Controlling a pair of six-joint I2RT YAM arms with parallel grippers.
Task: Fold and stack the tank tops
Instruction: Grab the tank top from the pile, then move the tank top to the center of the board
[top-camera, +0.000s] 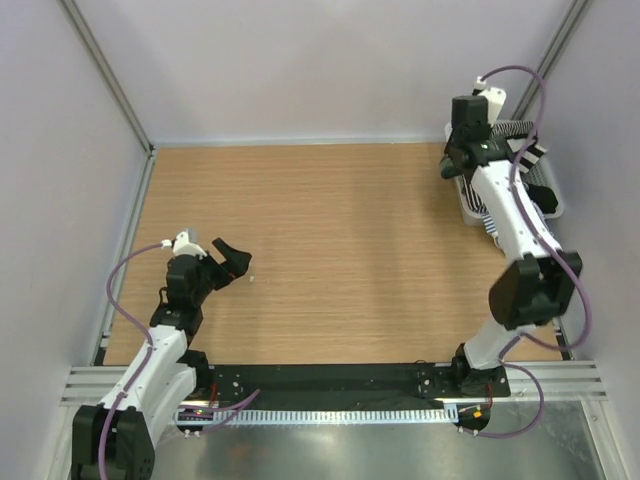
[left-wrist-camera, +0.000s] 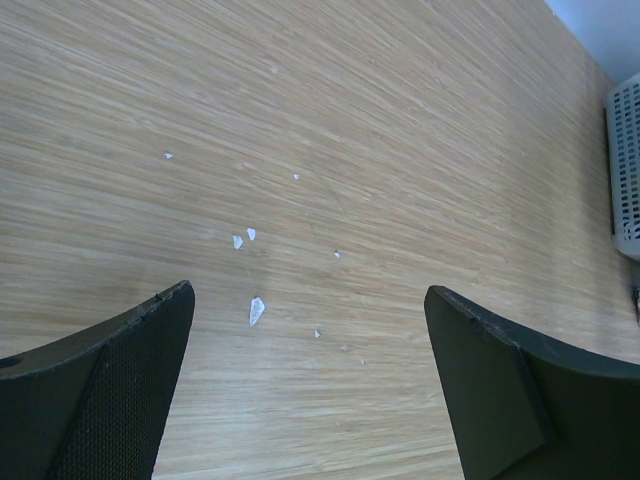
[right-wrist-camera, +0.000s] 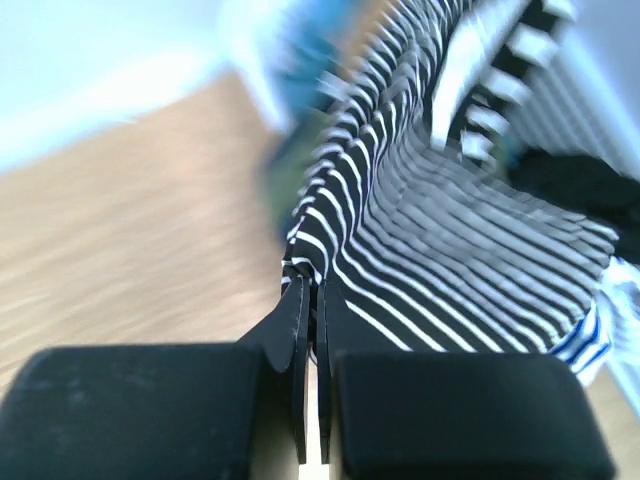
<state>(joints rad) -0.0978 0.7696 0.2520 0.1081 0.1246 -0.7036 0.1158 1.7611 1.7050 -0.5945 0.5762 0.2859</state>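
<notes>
R arm reached to the far corner of the table (top-camera: 340, 230), approx 1 o'clock in the top view. A white slatted basket (left-wrist-camera: 624, 160) sat there against the side wall. R gripper (right-wrist-camera: 311, 282) was over the basket's 9 o'clock side.

In the R wrist view its jaws were pressed nearly together, w/ only a thin slit between them, pinching a fold of the fine b&w top (right-wrist-camera: 430, 250). From the pinch the cloth ran up toward 1 o'clock in a gathered ridge, and the rest spread out to 3 o'clock. That view was motion-blurred, so it couldn't be told whether the top was clear of the basket.

The blue-and-white top (right-wrist-camera: 592, 345) showed as a small edge at 4 o'clock, touching the b&w one from below. A black cloth (right-wrist-camera: 575, 180) lay at 2-3 o'clock beside the same top. A wide-striped cloth (right-wrist-camera: 505, 60) was at 1 o'clock, behind it. Other colours near 11-12 o'clock were too blurred to name.

L arm sat bent low near the table's 8 o'clock edge, well apart from the basket. L gripper (left-wrist-camera: 308, 293) had its jaws wide apart, w/ only wood grain showing between them. A few white flecks (left-wrist-camera: 256, 311) were scattered on the wood just ahead of the jaws. The basket's corner was at the 3 o'clock edge of the L wrist view.
</notes>
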